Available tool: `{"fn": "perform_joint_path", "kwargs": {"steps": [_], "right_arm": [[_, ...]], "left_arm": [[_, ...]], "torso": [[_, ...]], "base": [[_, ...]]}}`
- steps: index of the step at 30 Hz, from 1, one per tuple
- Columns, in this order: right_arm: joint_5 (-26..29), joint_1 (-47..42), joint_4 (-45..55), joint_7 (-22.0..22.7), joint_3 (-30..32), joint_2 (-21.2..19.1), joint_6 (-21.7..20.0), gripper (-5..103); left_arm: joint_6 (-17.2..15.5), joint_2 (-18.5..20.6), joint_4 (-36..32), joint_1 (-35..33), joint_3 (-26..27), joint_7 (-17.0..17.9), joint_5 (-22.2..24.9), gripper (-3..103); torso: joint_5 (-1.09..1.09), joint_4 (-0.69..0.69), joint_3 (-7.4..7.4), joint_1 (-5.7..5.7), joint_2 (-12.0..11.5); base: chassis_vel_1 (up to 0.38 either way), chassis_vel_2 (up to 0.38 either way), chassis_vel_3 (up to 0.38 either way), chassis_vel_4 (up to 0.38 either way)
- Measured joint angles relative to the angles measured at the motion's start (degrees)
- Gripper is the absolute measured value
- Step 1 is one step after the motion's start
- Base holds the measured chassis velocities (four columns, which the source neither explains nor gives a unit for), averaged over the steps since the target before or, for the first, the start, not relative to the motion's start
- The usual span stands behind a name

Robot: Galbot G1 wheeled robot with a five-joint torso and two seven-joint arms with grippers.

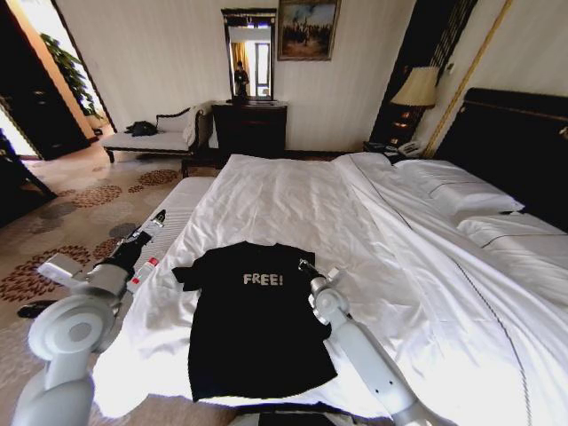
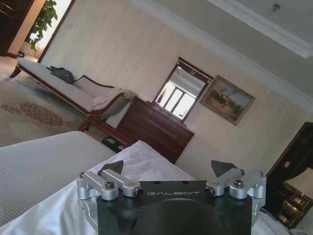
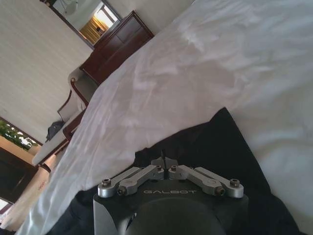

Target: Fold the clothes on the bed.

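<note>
The clothes (image 1: 253, 328), a black T-shirt with white "FREE!" lettering, lie spread flat near the foot of the bed (image 1: 293, 200), which has white sheets. My right gripper (image 1: 307, 266) rests low at the shirt's right shoulder. In the right wrist view, the right gripper (image 3: 165, 163) has its fingertips pressed together on the black fabric (image 3: 215, 147), which puckers slightly at the tips. My left gripper (image 1: 158, 220) hovers off the bed's left side, away from the shirt. In the left wrist view, the left gripper (image 2: 167, 170) stands open with nothing between its fingers.
A small red-and-white remote-like object (image 1: 142, 273) lies at the bed's left edge under my left arm. White pillows (image 1: 461, 191) and a dark headboard (image 1: 524, 151) are on the right. A white-cushioned bench (image 1: 151, 138) and a dark dresser (image 1: 248, 129) stand against the far wall.
</note>
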State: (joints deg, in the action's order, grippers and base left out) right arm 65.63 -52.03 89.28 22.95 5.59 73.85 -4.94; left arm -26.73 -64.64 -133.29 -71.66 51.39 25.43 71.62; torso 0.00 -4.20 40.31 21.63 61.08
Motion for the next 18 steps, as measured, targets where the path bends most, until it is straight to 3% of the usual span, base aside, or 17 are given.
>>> {"fn": "perform_joint_path", "kwargs": {"steps": [15,18], "right_arm": [[-2.7,-0.6,-0.1,-1.6,-1.3,1.4,0.7,2],[-1.1,-2.0,4.2,-3.7,0.7,0.7,2.3,18]], "left_arm": [[0.1,-0.3,2.1,0.0,-0.7,-0.1,-1.3,100],[0.1,-0.5,3.4,0.0,-1.0,-0.1,-1.5,100]], "torso": [[0.01,0.01,0.0,0.01,0.0],[0.01,0.0,0.0,0.01,0.0]], "base": [[0.0,0.0,0.0,0.0],[0.0,0.0,0.0,0.0]]}}
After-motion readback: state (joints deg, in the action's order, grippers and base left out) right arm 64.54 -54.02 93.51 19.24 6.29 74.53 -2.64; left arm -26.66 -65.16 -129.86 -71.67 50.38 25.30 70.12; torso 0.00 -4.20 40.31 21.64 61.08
